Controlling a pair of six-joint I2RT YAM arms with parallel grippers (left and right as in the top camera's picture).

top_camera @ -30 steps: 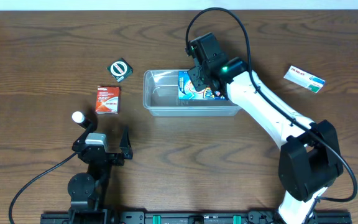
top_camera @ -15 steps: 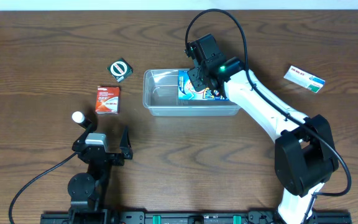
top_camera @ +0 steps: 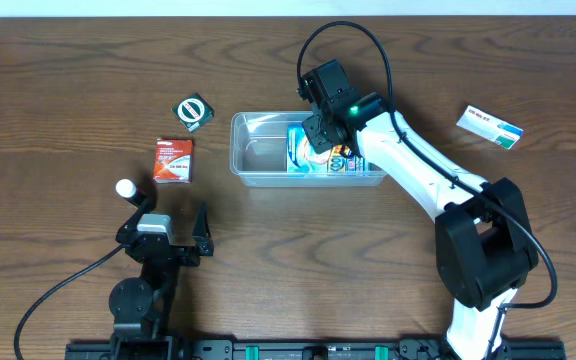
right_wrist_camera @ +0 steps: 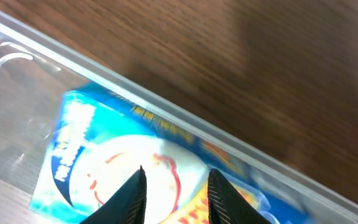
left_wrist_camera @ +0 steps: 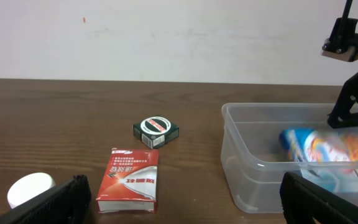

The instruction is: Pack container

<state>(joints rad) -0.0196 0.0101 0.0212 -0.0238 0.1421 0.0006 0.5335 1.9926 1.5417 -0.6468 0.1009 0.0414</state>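
Observation:
The clear plastic container (top_camera: 258,120) lies at the table's middle, also in the left wrist view (left_wrist_camera: 244,149) and the right wrist view (right_wrist_camera: 166,121). A blue packet (top_camera: 299,158) with a white and red print lies tilted inside it, toward its right half (left_wrist_camera: 319,146) (right_wrist_camera: 79,149). My right gripper (top_camera: 320,138) reaches down into the container and is closing just over this packet, its fingers still partly open (right_wrist_camera: 176,171). My left gripper (top_camera: 174,210) rests open near the front left, nothing between its fingers (left_wrist_camera: 188,204).
A red box (top_camera: 173,160) (left_wrist_camera: 128,180) lies left of the container, and a small dark box with a green-white ring (top_camera: 193,111) (left_wrist_camera: 156,131) behind it. A white round cap (top_camera: 125,188) (left_wrist_camera: 30,190) sits by the left gripper. A white packet (top_camera: 489,127) lies far right.
My right gripper has shifted slightly lower in the container, and the blue packet has shifted a little. The left arm has not moved.

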